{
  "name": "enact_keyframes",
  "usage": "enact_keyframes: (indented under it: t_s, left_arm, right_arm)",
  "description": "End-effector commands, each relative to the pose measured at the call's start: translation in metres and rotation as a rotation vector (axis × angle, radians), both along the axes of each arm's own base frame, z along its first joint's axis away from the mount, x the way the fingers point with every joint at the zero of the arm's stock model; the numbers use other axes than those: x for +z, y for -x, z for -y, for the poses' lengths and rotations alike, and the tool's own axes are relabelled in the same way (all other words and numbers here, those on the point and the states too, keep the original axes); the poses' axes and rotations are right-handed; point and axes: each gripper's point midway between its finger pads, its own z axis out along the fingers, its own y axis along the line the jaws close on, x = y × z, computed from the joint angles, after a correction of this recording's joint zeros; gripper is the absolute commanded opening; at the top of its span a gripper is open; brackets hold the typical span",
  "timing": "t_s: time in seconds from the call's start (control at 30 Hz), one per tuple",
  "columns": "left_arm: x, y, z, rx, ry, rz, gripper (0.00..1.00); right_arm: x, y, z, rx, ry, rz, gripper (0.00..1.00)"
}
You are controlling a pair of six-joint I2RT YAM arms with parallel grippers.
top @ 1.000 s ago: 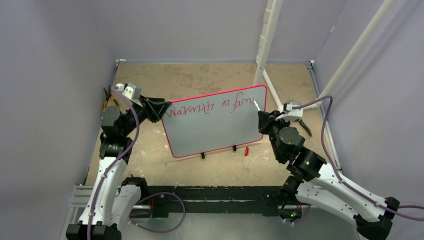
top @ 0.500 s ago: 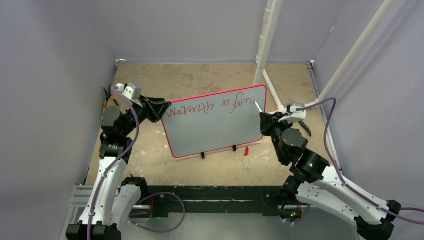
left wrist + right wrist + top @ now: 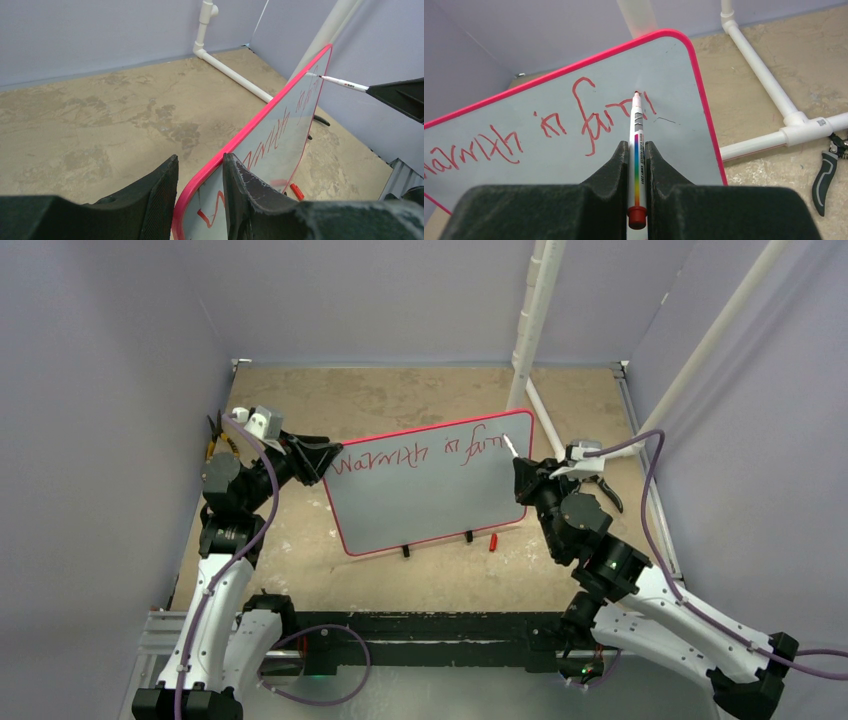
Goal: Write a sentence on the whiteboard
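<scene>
The board [image 3: 539,165] is standing on the surface [image 3: 400,390], the left hand [image 3: 200,170] pinching its edge. The right hand [image 3: 637,150] is clenching the marker [image 3: 638,120], tip at the sentence [image 3: 385,460] (near the far corner). Pressing too hard is risking the board pivoting or tipping, skewing the strokes.

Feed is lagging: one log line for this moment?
left gripper: clamps whiteboard edge | right gripper: holds marker, tip at sentence
</scene>
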Motion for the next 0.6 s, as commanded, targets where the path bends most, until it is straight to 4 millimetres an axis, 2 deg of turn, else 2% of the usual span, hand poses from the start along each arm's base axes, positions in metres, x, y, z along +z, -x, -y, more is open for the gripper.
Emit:
enact_keyframes:
  t_s: [0.0,0.37,0.57]
  left_arm:
    - [-0.001,0.004,0.004,-0.035,-0.002,0.005,0.36]
    - [-0.001,0.004,0.004,-0.035,-0.002,0.004,0.36]
    - [-0.001,0.005,0.004,-0.035,-0.002,0.007,0.36]
  right_arm:
    - [0.033,-0.001,0.001,0.000,-0.052,0.075,0.00]
    - [0.020,-0.007,0.003,-0.043,-0.024,0.046,0.00]
    - [0.021,-0.006,0.005,-0.048,-0.031,0.046,0.00]
